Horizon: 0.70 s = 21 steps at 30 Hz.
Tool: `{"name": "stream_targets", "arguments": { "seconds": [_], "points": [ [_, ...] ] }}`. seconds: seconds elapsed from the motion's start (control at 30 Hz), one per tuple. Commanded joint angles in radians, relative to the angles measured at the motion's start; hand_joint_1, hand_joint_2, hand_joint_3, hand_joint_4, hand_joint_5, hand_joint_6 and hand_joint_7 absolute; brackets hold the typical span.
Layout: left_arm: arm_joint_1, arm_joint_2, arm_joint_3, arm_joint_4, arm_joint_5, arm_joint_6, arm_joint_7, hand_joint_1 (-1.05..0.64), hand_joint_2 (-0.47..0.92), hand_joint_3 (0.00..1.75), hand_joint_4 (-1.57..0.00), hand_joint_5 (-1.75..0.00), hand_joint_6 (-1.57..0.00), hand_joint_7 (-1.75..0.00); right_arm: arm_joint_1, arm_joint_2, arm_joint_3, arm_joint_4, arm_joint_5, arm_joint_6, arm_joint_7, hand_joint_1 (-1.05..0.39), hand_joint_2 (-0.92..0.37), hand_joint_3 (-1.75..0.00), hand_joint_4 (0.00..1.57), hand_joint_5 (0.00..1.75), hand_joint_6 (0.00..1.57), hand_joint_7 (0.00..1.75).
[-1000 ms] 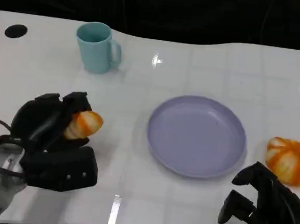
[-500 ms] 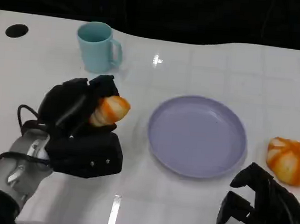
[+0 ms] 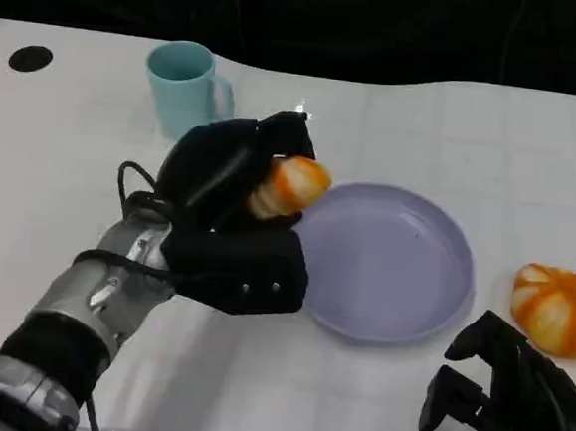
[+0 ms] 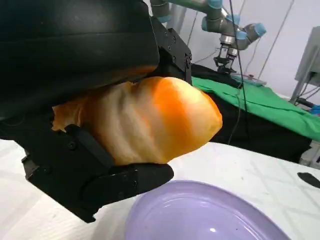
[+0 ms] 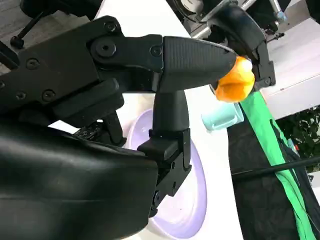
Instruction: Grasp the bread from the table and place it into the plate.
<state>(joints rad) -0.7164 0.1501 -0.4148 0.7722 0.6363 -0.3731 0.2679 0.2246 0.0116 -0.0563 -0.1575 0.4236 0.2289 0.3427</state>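
Orange-and-cream striped bread (image 3: 288, 187), a small glossy roll with pale bands across a browned crust. The left wrist view shows it close up (image 4: 145, 120): rounded end orange, the rest fading to cream ridges. The left robot hand (image 3: 236, 221) grips it, fingers wrapped over the top and under the bottom, clamped from both sides. The bread is in the air, off the worktop (image 3: 61, 178), right at the left rim of the lavender plate (image 3: 394, 269), not yet over the middle. The right wrist view also catches the bread (image 5: 234, 80) in that hand, with the plate (image 5: 192, 200) below.

Change vs earlier frames: a second ago the left robot hand was low at the left of the worktop with the bread already in its grip. Half a second ago it was partway across. Now it is up and to the right, touching the plate's edge in the head view. The grasp looks the same throughout.

The right robot hand (image 3: 513, 393) sits at near right, fingers curled in, holding nothing, and is basically where it was. A second orange bread piece (image 3: 557, 307) lies on the worktop right of the plate, unmoved. A light blue mug (image 3: 185, 88) stands at far left, unmoved.
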Motion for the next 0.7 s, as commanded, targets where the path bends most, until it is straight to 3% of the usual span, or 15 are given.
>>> {"name": "stream_targets", "arguments": {
  "seconds": [0.03, 0.3, 0.7],
  "points": [
    [-0.058, -0.026, -0.031, 0.051, 0.033, -0.031, 0.05, -0.22, 0.5, 1.16, -0.92, -1.75, -0.67, -1.75, 0.005, -0.012, -0.007, -0.008, 0.004, 0.003, -0.002, -0.58, -0.83, -0.67, 0.79, 1.75, 0.49, 1.75],
    [-0.121, -0.076, -0.083, 0.125, 0.053, -0.029, 0.024, -0.26, 0.58, 1.09, -0.93, -1.75, -0.68, -1.75, 0.006, -0.009, -0.001, -0.006, -0.003, -0.01, 0.002, -0.57, -0.83, -0.7, 0.8, 1.75, 0.49, 1.75],
    [-0.186, -0.128, -0.129, 0.234, 0.058, -0.059, -0.017, -0.23, 0.55, 1.04, -0.91, -1.75, -0.68, -1.75, 0.019, -0.005, 0.006, -0.014, -0.008, -0.027, 0.001, -0.56, -0.82, -0.71, 0.8, 1.75, 0.49, 1.75]
  ]
}}
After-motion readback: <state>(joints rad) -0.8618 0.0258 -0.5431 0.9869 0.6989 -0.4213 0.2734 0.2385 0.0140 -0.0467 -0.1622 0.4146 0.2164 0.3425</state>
